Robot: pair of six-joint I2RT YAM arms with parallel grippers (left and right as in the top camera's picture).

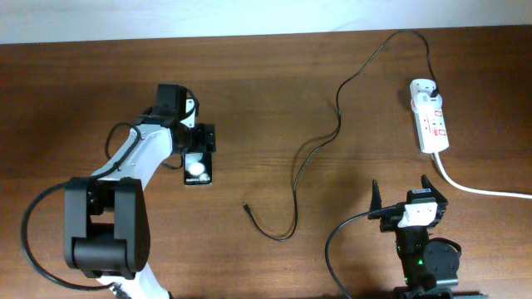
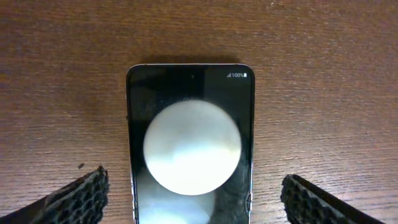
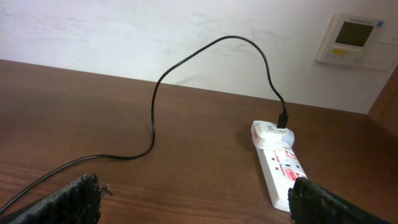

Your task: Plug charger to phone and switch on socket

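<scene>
The black phone (image 1: 197, 169) lies flat on the table at left; in the left wrist view its glossy screen (image 2: 190, 143) shows round white reflections and "100%" at the far end. My left gripper (image 1: 198, 143) is open, its fingers on either side of the phone (image 2: 193, 196) without touching it. The charger's thin black cable (image 1: 320, 145) runs from a white adapter in the socket (image 1: 430, 112) to its loose tip (image 1: 245, 206) on the table. In the right wrist view the socket (image 3: 280, 162) lies ahead to the right. My right gripper (image 1: 406, 193) is open and empty, near the front edge.
The socket's thick white cord (image 1: 482, 188) runs off to the right edge. A pale wall (image 3: 124, 31) stands behind the table with a white thermostat (image 3: 349, 38) on it. Bare wood lies between the phone and the cable tip.
</scene>
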